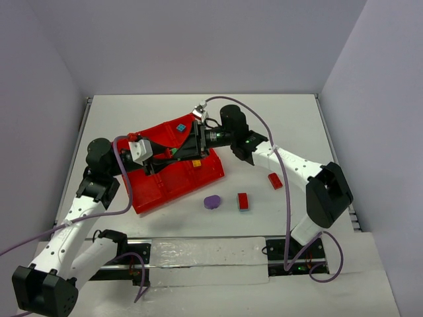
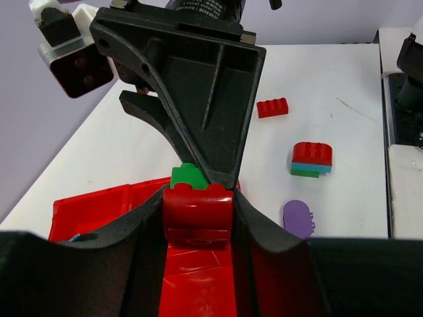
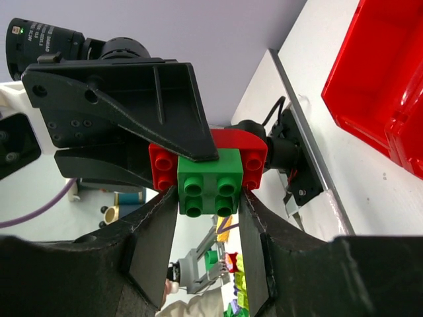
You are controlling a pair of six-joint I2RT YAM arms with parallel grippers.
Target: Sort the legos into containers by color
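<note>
Grips a red arched lego (image 2: 198, 214) tight in the closed left gripper (image 2: 198, 198), over the red tray (image 1: 158, 191). Pinches the green lego (image 3: 208, 181) stuck to it between the narrowed fingers of the right gripper (image 3: 208, 198). Shows a purple lego (image 1: 212, 201), a long red lego (image 1: 275, 180) and a red-topped stack (image 1: 243, 201) loose on the table (image 1: 284, 125) nearby.

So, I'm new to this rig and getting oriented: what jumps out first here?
Two hands meet over the red tray: the left hand is clamped on a red brick, and the right hand pinches the green brick attached to it. On the table right of the tray lie a purple piece, a red-topped stack and a long red brick.
</note>
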